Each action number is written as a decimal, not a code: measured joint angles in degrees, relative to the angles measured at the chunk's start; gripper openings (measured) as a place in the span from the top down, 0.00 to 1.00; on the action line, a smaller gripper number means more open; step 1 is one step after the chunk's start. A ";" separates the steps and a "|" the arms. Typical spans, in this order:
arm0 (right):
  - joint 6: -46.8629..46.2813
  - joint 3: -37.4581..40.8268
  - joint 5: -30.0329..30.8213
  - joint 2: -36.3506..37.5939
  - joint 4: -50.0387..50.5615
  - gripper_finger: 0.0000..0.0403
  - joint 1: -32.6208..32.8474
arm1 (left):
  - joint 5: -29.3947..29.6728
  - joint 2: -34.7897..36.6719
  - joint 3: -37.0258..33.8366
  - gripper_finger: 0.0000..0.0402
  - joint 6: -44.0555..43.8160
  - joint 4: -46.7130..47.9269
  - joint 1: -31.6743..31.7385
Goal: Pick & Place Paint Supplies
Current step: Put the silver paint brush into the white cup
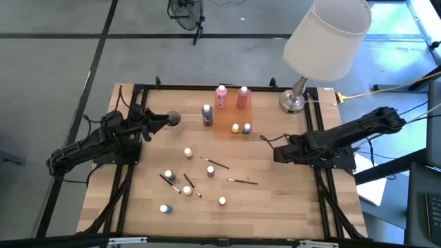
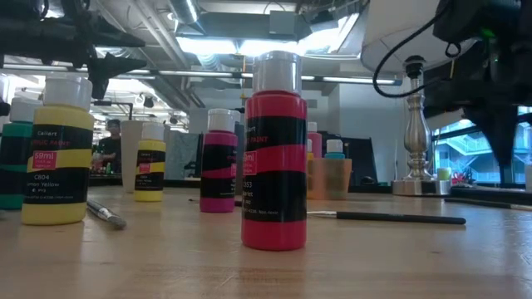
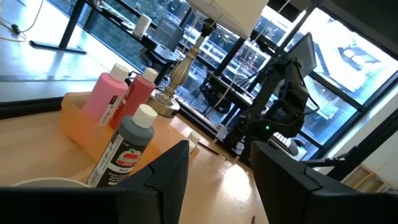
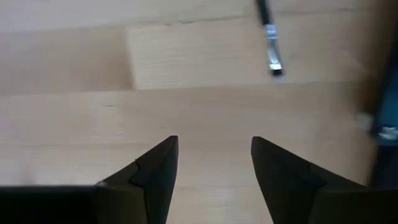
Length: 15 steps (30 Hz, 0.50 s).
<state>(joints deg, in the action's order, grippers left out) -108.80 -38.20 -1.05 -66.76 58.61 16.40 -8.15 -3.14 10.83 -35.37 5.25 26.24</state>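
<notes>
Right now my right gripper [image 1: 278, 153] hangs with its fingers parted and nothing between them, just right of the orange tray [image 1: 231, 117]. Nearest to it, I judge, is a thin brush [image 1: 242, 181] lying right of the tray, its long axis roughly front to back, handle away from me. My left gripper [image 1: 153, 126] waits open and empty left of the tray, beside the gray bottle [image 1: 207, 114]. Small bottles [image 1: 187, 153] lie scattered below the tray.

Small paint bottles [image 1: 187, 153] and brushes [image 1: 242, 181] scattered mid-table.
</notes>
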 joint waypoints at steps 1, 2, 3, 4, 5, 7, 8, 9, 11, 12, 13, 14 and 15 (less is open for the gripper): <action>0.33 0.00 -0.29 -0.51 0.72 0.48 0.31 | -0.17 0.00 0.00 0.58 0.52 -0.03 0.00; 1.67 0.02 -0.29 -1.06 0.98 0.48 0.68 | -0.42 0.00 0.00 0.58 0.88 0.02 0.00; 3.20 0.02 -0.44 -1.49 0.85 0.48 0.97 | -0.45 0.00 0.00 0.58 1.19 0.22 0.00; 4.99 0.02 -0.81 -1.89 0.44 0.48 1.06 | -0.45 0.00 0.00 0.58 1.60 0.35 0.00; 7.08 0.02 -1.63 -2.20 -0.22 0.48 1.01 | -0.45 0.00 0.00 0.58 2.04 0.53 0.00; 11.39 0.02 -1.97 -2.80 -2.27 0.49 0.66 | -0.45 0.00 0.00 0.58 2.18 1.13 0.00; 13.37 0.02 -1.99 -3.04 -2.97 0.49 0.41 | -0.45 -0.02 0.00 0.58 2.19 1.19 0.00; 15.23 0.02 -2.05 -3.15 -3.16 0.49 0.12 | -0.45 -0.01 0.00 0.58 2.20 1.16 0.00; 18.33 0.02 -2.17 -3.46 -2.69 0.50 -0.81 | -0.45 -0.01 0.00 0.58 2.20 1.16 0.00; 19.85 0.02 -2.17 -3.45 -1.76 0.50 -1.35 | -0.45 0.00 0.00 0.58 2.18 1.14 0.00; 21.36 0.02 -2.17 -3.41 -0.37 0.50 -1.93 | -0.45 -0.02 0.00 0.58 2.18 1.12 0.00; 22.56 0.02 -2.30 -3.43 1.17 0.50 -2.52 | -0.47 -0.02 0.00 0.58 2.16 1.14 0.00; 23.63 0.02 -2.54 -3.43 2.90 0.51 -3.17 | -0.47 0.00 0.00 0.58 2.09 1.13 0.00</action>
<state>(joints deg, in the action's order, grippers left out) -85.17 -38.17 -3.59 -70.19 61.50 13.23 -8.62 -3.14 10.83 -33.28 6.38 26.24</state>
